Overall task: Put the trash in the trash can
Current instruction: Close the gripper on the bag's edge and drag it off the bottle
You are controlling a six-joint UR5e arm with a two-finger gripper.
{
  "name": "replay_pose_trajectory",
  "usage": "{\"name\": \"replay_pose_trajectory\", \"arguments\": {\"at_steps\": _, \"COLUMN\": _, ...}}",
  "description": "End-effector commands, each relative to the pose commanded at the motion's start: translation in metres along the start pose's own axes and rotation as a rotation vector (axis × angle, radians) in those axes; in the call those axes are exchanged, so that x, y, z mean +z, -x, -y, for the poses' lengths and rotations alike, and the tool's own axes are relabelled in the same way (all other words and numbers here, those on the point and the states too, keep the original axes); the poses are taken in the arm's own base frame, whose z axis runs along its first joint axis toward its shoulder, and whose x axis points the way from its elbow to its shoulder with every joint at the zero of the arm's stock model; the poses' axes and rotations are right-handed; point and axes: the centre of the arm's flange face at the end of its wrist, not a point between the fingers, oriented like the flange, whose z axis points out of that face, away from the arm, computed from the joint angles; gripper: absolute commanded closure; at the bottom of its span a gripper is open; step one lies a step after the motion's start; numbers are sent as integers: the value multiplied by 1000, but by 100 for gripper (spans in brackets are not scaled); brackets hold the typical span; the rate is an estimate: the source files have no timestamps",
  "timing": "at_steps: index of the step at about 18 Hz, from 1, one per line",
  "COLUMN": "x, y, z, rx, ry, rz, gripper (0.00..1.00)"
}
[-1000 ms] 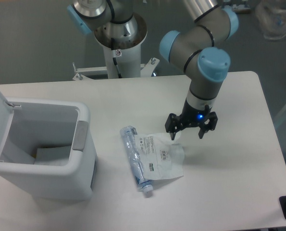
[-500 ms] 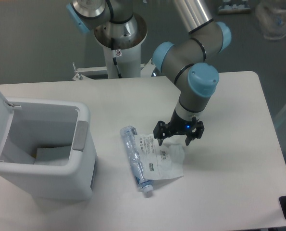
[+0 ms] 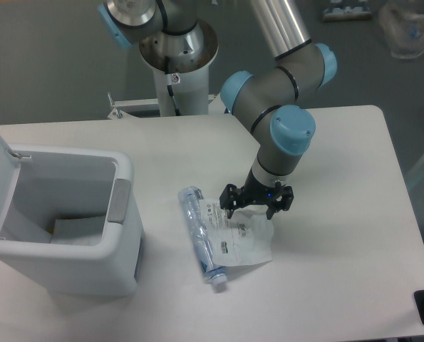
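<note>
Noted: gripper (image 3: 249, 207) spread wide, holding nothing, poised over the top edge of the clear pouch (image 3: 241, 234), the near finger over the middle of the pouch's top edge, the far finger beyond its upper right corner. Pouch lying flat and crinkled on the table (image 3: 340, 271), its left edge touching or overlapping the bottle (image 3: 201, 236), which runs from 12 o'clock to 6 o'clock with the cap nearest the camera. Trash can (image 3: 119, 214) standing at 9 o'clock of both items, lid raised, mouth unobstructed. Step in hand judged as the approach to a grasp on the pouch. Recommended: descend straight, set one finger each side of a raised crease rather than flat film, close fully, lift clear before swinging toward 9 o'clock. Risk: thin film slipping out, or bottle dragged along.
</note>
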Motion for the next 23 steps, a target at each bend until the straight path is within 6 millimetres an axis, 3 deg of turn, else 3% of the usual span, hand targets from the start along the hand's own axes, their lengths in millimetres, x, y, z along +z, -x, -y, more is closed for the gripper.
{"name": "replay_pose_trajectory", "arguments": {"at_steps": 3, "x": 1, "y": -3, "z": 1, "rx": 5, "ry": 6, "rz": 9, "gripper": 1}}
{"name": "replay_pose_trajectory", "arguments": {"at_steps": 6, "x": 4, "y": -7, "z": 0, "rx": 10, "ry": 12, "rz": 9, "gripper": 8}}
{"name": "replay_pose_trajectory", "arguments": {"at_steps": 9, "x": 3, "y": -7, "z": 1, "rx": 13, "ry": 13, "rz": 12, "gripper": 23}}
{"name": "replay_pose_trajectory", "arguments": {"at_steps": 12, "x": 4, "y": -8, "z": 0, "rx": 14, "ry": 20, "rz": 20, "gripper": 51}}
{"name": "replay_pose_trajectory", "arguments": {"at_steps": 17, "x": -2, "y": -10, "z": 1, "rx": 9, "ry": 12, "rz": 27, "gripper": 76}}
{"name": "replay_pose_trajectory", "arguments": {"at_steps": 19, "x": -3, "y": -11, "z": 1, "rx": 6, "ry": 17, "rz": 24, "gripper": 94}}
{"name": "replay_pose_trajectory", "arguments": {"at_steps": 23, "x": -4, "y": -12, "z": 1, "rx": 7, "ry": 19, "rz": 23, "gripper": 100}}
